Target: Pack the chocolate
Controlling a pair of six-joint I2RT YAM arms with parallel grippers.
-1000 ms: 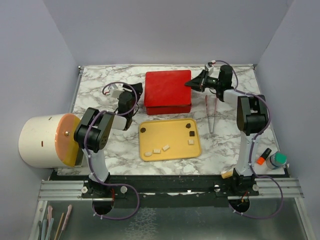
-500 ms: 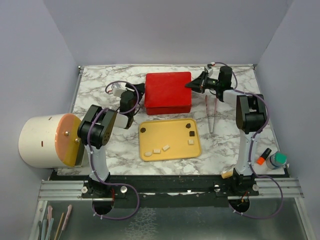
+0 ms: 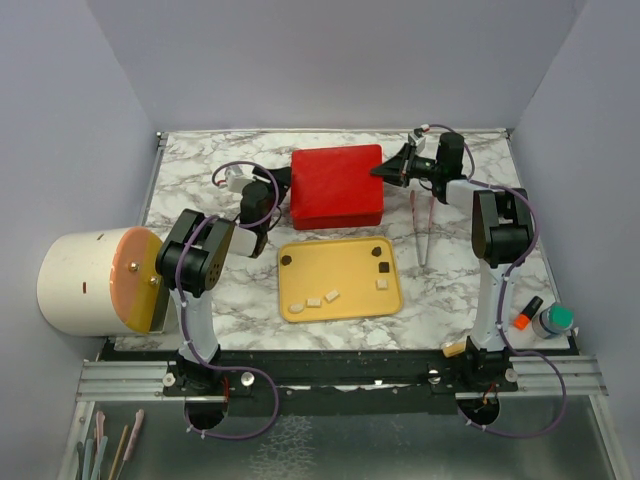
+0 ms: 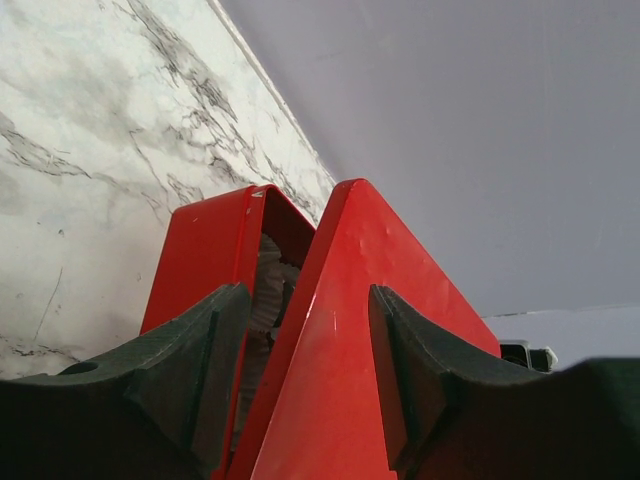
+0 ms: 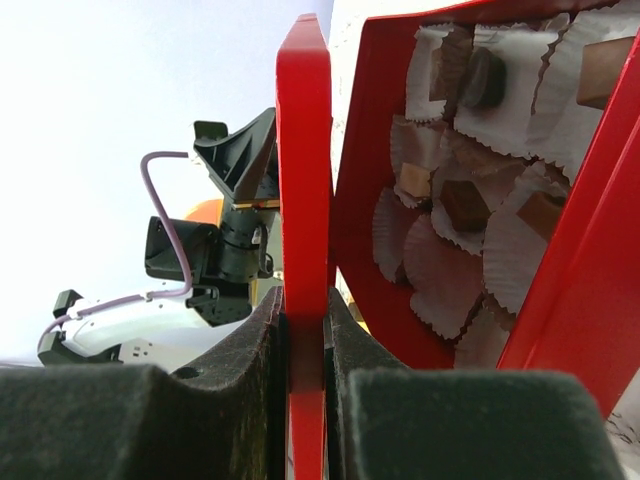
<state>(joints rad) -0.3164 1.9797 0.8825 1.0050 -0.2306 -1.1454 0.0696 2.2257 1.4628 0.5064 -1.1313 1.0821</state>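
The red box point(image 3: 337, 186) stands at the back of the table, its lid tilted up slightly. My right gripper point(image 3: 380, 170) is shut on the lid's right edge point(image 5: 303, 200), with both pads point(image 5: 350, 340) pressed against it. Through the gap I see white paper cups point(image 5: 440, 270), some holding brown chocolate pieces point(image 5: 465, 205). My left gripper point(image 3: 283, 185) is open, and its fingers point(image 4: 190, 350) straddle the lid's left corner point(image 4: 350, 300). More chocolate point(image 3: 382, 267) lies on the yellow tray point(image 3: 340, 268): three dark pieces at the back and several pale ones in front.
Tweezers point(image 3: 421, 228) lie right of the tray. A large white cylinder with an orange face point(image 3: 95, 280) sits at the left edge. An orange marker point(image 3: 526, 313) and a green-capped jar point(image 3: 553, 320) sit at the front right.
My left gripper has moved in toward the box's left side. The lid is still in my right gripper and the box has stayed in place.
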